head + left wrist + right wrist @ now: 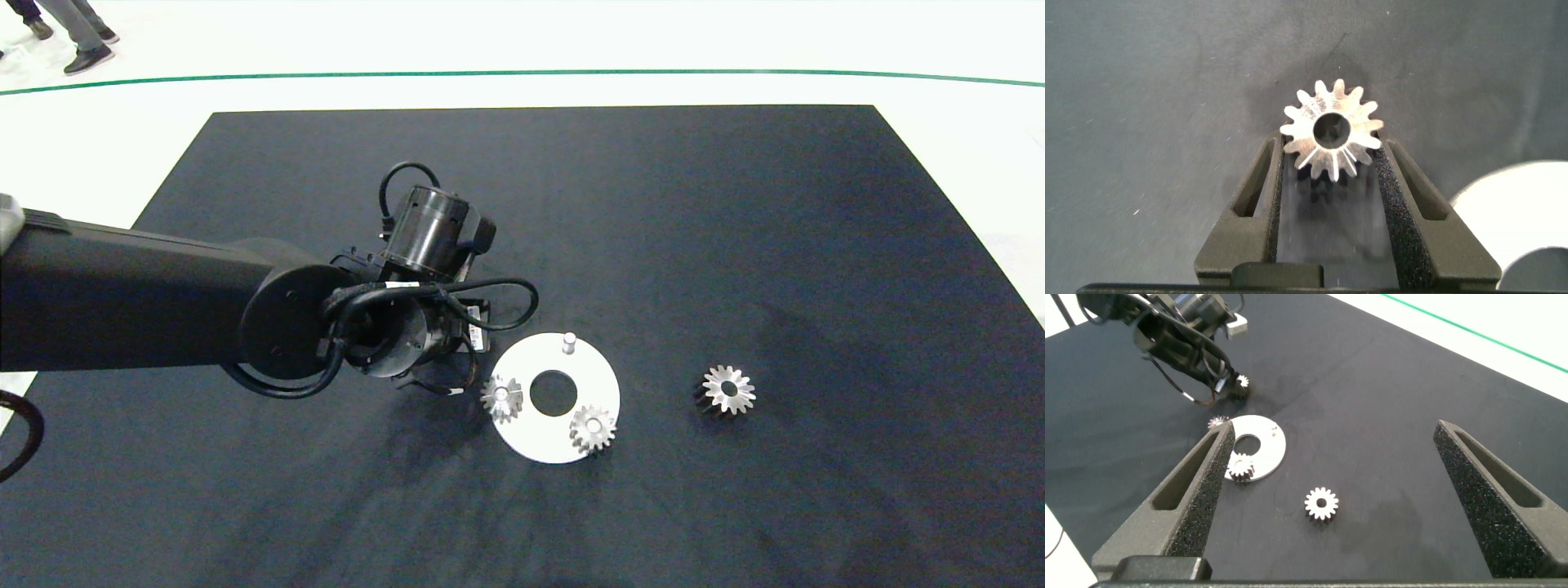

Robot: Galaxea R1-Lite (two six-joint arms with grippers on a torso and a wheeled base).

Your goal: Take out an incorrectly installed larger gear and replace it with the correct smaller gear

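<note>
Left end effector (pixel 1331 167): closed on the smaller gear (pixel 1331 131), gripped at its lower body, toothed face outward; it hovers just beside the white disc (pixel 522 437), on its left side.
Right end effector (pixel 1331 469): fingers spread wide, holding nothing, raised well clear.
Disc: bare peg (pixel 569 341) at its far edge; two small gears (pixel 501 398) and (pixel 592 429) seated.
Larger gear (pixel 727 390): already off, lying on the table (pixel 735 204) right of the disc.
Risk: bore missing the peg would jam or tilt the gear; teeth may clash with seated neighbours; shallow grip may slip.
</note>
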